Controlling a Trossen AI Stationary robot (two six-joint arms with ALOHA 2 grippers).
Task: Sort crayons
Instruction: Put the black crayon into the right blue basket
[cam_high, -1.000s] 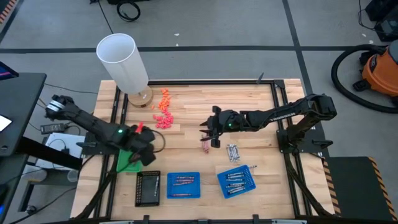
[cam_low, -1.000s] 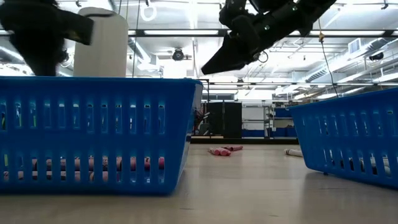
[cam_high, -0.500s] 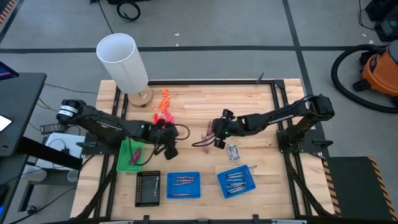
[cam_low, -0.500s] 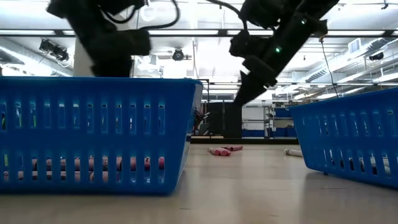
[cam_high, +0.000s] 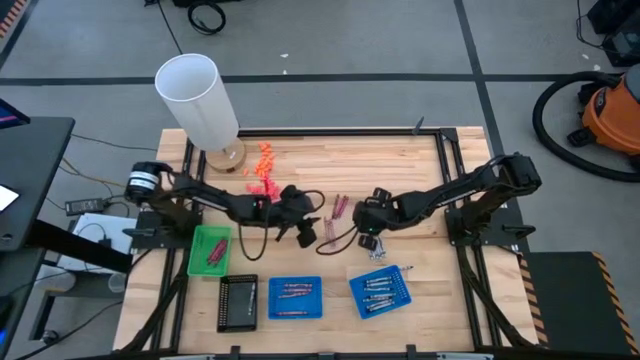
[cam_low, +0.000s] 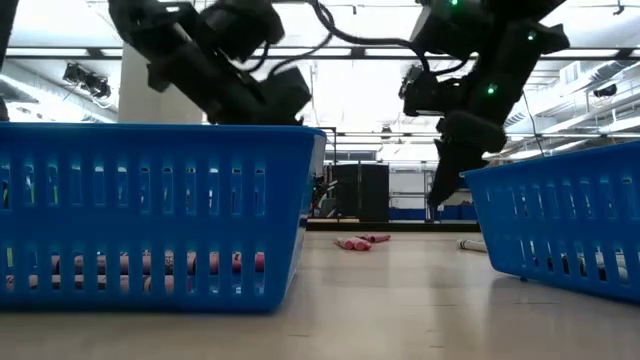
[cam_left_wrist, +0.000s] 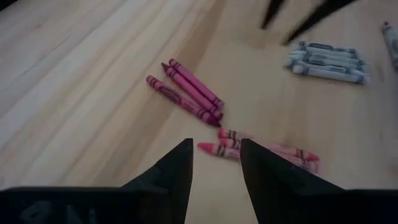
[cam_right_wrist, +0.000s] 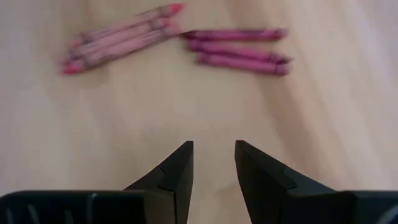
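While both grippers hang empty over the middle of the table (cam_high: 400, 160), the step in hand looks like picking up one of the loose crayon bunches, and doing it well means taking one colour at a time. Going left to right in the high view: a green tray (cam_high: 209, 250) holds a few reddish crayons, a black tray (cam_high: 237, 303) sits beside it, and the left gripper (cam_high: 305, 235) hovers with its fingers (cam_left_wrist: 174, 171) parted by a narrow gap and nothing between them. Just past it lie three magenta crayons (cam_left_wrist: 189, 93) side by side, their long axes slanting across the wood grain in the high view, tips not all pointing the same way. Next to them lies a paler pink bunch (cam_left_wrist: 261, 151), touching the magenta ones at one end and lying at an angle to them. The blue tray (cam_high: 295, 297) below holds reddish crayons. The right gripper (cam_high: 368, 228) is also slightly parted and holding nothing. Grey crayons (cam_left_wrist: 326, 62) lie stacked in parallel nearby, and a second blue tray (cam_high: 381, 291) holds more grey ones. A good grasp would turn the fingers to close across a bunch's long axis, near its middle, keeping clear of the neighbouring colour.
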